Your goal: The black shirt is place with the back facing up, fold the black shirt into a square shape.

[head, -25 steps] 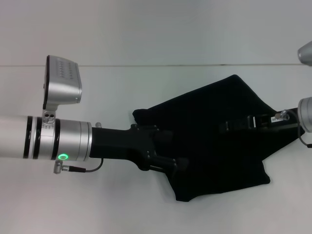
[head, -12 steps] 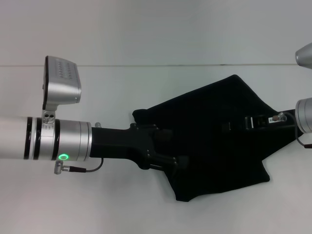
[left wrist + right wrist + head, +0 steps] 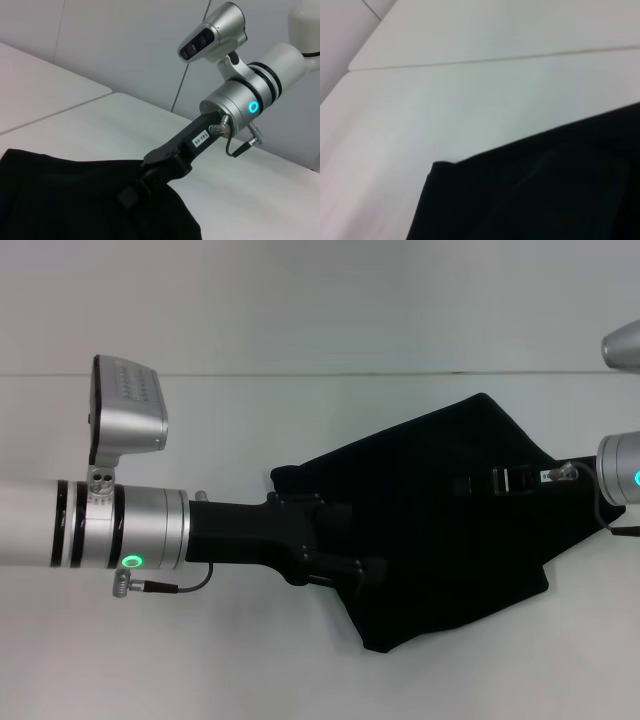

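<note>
The black shirt [image 3: 440,550] is bunched into a rough diamond at the table's middle right, lying between both arms. My left gripper [image 3: 372,570] reaches in from the left and is open over the shirt's near left edge; its tips are lost against the dark cloth. From the right, my right gripper [image 3: 468,485] is shut on the shirt's upper part. The left wrist view shows the right gripper [image 3: 133,192] pinching a raised fold of the shirt [image 3: 70,200]. In the right wrist view only a shirt [image 3: 545,195] edge and corner show.
The white table [image 3: 200,660] lies bare to the left and front of the shirt. A seam [image 3: 300,374] runs across the far side. The left arm's silver camera housing [image 3: 128,405] stands above its wrist.
The right gripper has moved a little to the left and up with the cloth, and the shirt's right side has drawn in slightly. The left arm has barely moved.
</note>
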### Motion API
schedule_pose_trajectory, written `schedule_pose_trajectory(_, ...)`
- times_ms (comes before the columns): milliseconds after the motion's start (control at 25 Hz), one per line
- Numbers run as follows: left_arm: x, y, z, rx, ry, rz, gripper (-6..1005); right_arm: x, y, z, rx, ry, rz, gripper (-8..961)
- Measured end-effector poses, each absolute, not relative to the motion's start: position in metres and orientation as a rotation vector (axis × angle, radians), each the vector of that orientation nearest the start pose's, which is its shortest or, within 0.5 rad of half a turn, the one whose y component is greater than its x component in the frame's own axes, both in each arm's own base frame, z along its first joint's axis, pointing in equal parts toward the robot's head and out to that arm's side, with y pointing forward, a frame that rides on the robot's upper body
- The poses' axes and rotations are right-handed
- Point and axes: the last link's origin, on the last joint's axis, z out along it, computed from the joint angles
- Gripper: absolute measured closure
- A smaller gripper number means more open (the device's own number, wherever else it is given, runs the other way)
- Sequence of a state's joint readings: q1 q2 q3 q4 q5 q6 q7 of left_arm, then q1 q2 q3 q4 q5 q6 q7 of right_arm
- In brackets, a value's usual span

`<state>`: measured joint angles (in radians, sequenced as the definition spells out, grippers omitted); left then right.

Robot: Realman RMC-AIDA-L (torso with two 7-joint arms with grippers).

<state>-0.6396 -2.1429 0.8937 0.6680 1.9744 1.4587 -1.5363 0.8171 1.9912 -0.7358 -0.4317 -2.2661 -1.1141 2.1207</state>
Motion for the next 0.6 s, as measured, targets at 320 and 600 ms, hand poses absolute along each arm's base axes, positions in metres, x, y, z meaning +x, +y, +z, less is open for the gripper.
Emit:
schedule_pose_trajectory(320, -0.205, 0.349, -0.044, -2.849, -0.670, -0.692, 49, 0.236, 0.426, 0.004, -2.403, 1.326, 0.420, 840)
schedule_pose_trajectory(600, -0.206, 0.349, -0.041, -2.818, -0.694, -0.739, 50, 0.226, 0.438, 0.034, -2.380, 1.282, 0.429, 839)
